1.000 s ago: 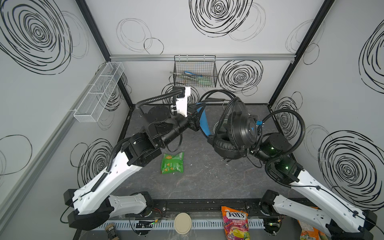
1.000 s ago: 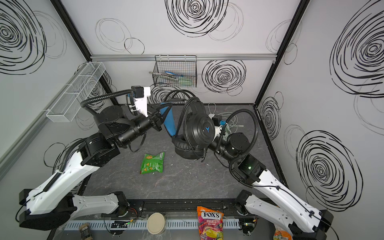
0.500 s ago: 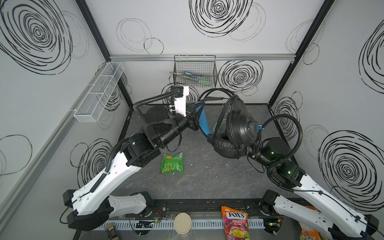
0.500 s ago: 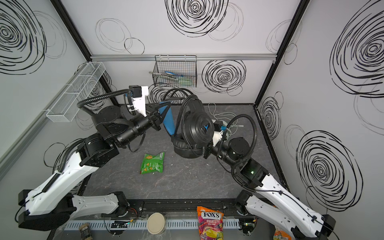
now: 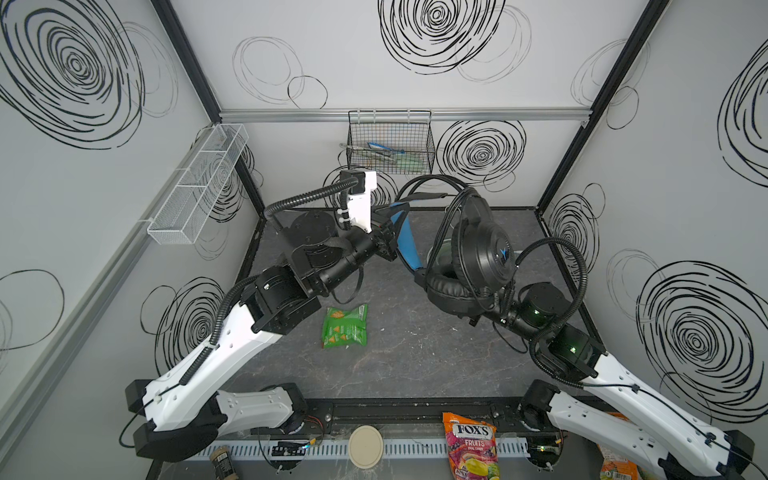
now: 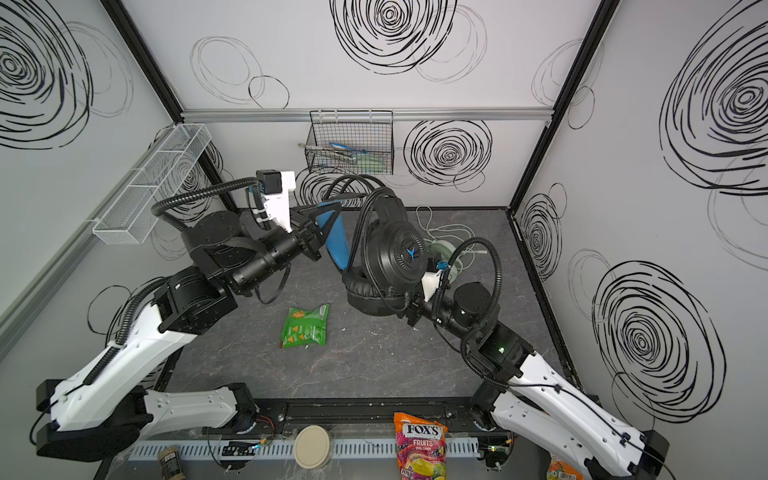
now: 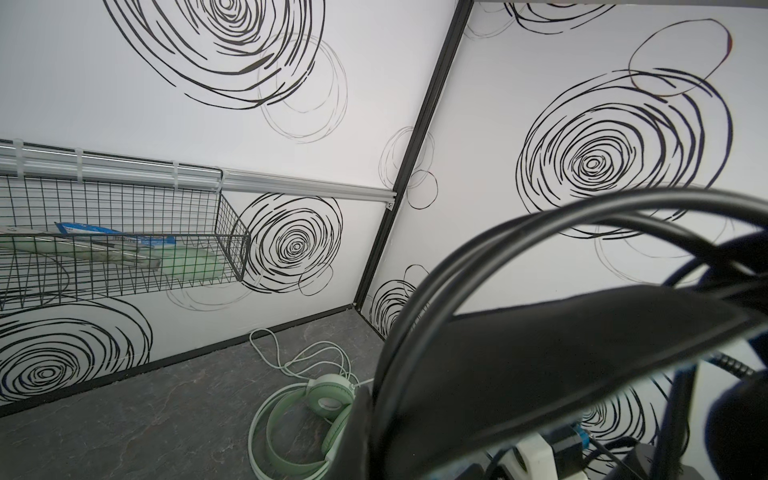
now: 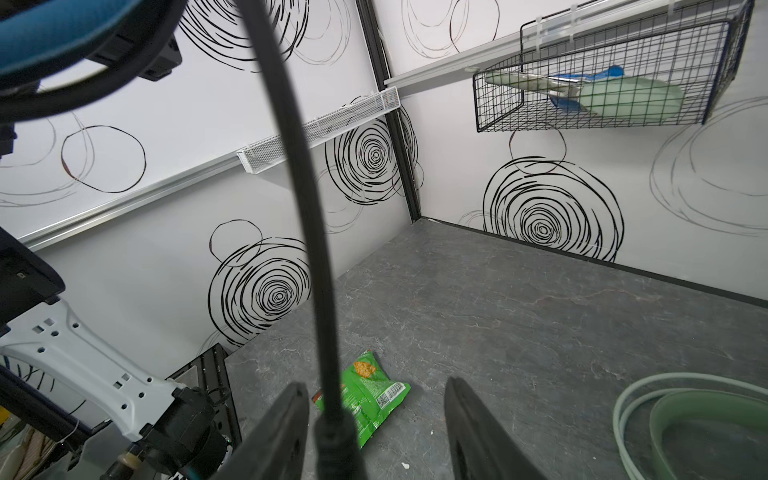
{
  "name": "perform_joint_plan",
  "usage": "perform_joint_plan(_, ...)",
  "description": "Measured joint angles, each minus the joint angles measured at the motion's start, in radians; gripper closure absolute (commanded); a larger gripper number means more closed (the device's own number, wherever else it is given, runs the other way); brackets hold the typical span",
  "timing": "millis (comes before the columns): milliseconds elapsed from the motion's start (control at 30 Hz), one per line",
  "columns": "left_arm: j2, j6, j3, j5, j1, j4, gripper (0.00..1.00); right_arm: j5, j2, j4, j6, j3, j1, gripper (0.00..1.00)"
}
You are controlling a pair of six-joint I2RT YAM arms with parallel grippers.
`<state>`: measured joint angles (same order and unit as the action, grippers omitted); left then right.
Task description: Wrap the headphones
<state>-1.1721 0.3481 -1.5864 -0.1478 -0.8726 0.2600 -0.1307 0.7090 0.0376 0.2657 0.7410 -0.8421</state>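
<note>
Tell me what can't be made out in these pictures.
- Right end effector: mostly behind the black headphones in both top views.
- Mint green headphones: partly blocked by them in the left wrist view.
- Wire basket contents: too small behind mesh in both top views.
- Left end effector: jaws hidden by the headband in both top views.

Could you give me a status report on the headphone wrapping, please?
Left gripper shut on black headphones by headband. Right gripper open, black cable between jaws. Mint headphones unwrapped behind. Snack packet below.

The only readable text is "FOX'S FRUITS", printed on the candy bag [image 5: 471,446] [image 6: 419,446] at the bottom edge of both top views.
</note>
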Motion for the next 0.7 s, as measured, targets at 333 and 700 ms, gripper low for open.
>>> perform_joint_plan(333,0.001,0.003,-0.024,-0.004,0.000,-0.003,1.00,0.009,-0.038,-0.027,0.007,-0.045,-0.012,0.52)
perform_joint_plan(700,0.001,0.020,-0.024,-0.003,0.017,-0.008,1.00,0.023,-0.053,-0.032,0.023,-0.087,-0.016,0.57)
